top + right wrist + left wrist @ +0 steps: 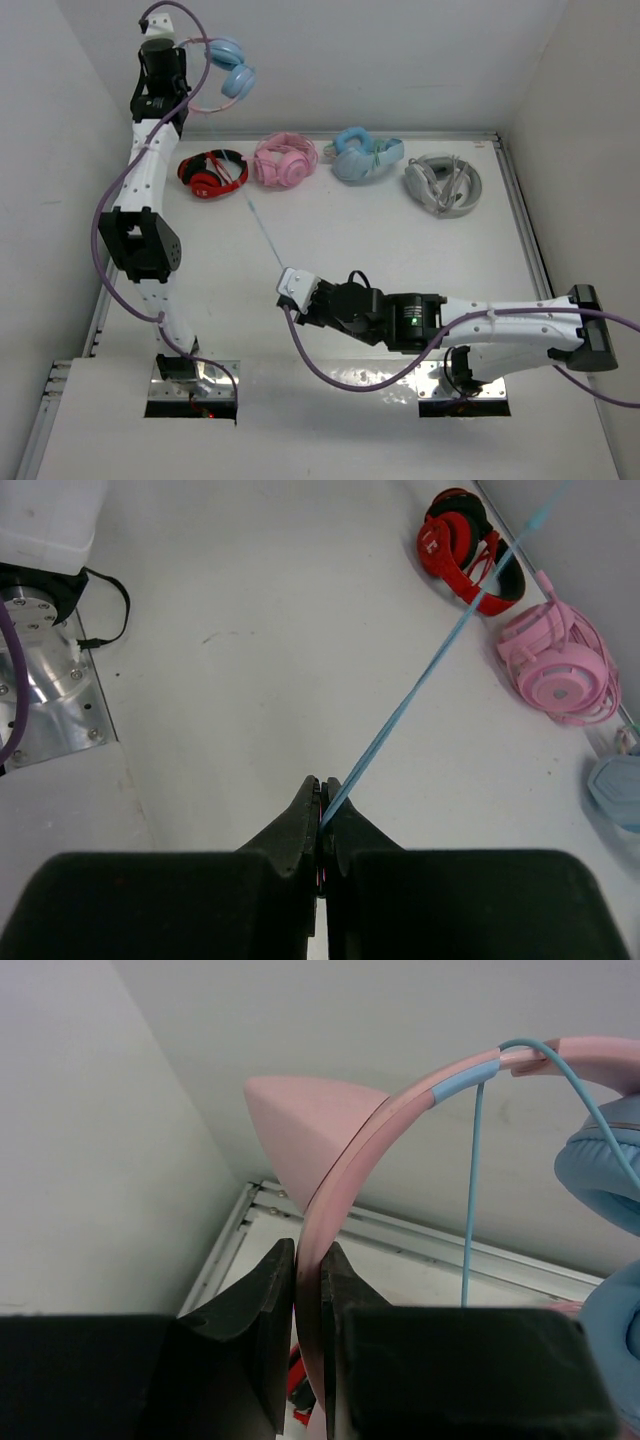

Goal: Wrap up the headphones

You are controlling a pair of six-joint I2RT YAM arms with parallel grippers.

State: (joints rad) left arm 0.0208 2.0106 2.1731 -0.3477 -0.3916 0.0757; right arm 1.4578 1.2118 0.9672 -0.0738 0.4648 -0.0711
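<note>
The headphones [228,72] have a pink cat-ear headband [400,1110] and light blue ear cups [610,1175]. My left gripper [172,72] is shut on the headband [312,1290] and holds the pair high near the back wall. The thin light blue cable [262,228] runs taut down from the headband to my right gripper [287,280], which is shut on it well above the table. In the right wrist view the cable [430,670] leaves the closed fingertips [322,815] toward the upper right.
Four other pairs lie in a row at the back: red and black [212,173], all pink [285,160], all light blue [364,155], white-grey [443,183]. The table's right rail [525,240] and walls bound the space.
</note>
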